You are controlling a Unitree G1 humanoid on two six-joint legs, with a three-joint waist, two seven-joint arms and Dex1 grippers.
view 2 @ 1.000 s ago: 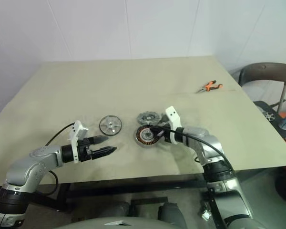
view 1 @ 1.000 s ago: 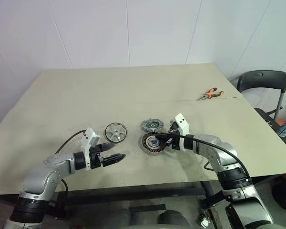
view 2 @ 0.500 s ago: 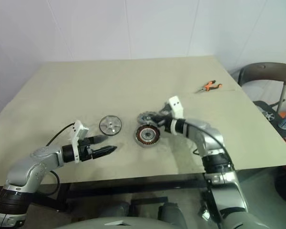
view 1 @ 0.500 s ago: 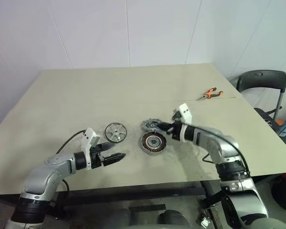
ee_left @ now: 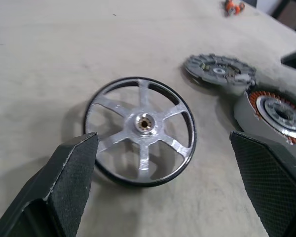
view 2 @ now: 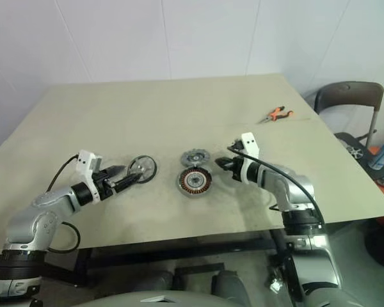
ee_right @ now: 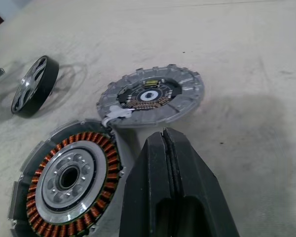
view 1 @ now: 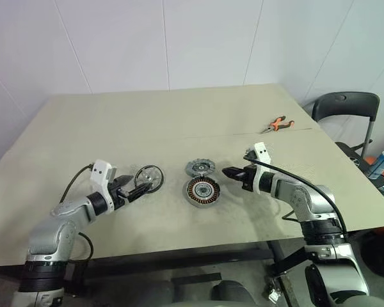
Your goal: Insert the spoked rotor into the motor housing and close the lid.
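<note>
waiting untouched, the lid (view 1: 200,168) lies just beyond the motor housing (view 1: 202,190); left hand (ee_left: 163,187) gapes around the spoked rotor (ee_left: 140,130), right hand (view 1: 225,172) closed, empty.

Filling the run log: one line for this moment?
left claw: open, at tilted spoked wheel | right claw: shut, empty, by housing | toothed disc: flat, behind housing

Three round motor parts are seen: one spoked rotor (view 1: 202,168), one motor housing (view 1: 201,190), one lid (view 1: 148,177); one pair of pliers (view 1: 276,123).
</note>
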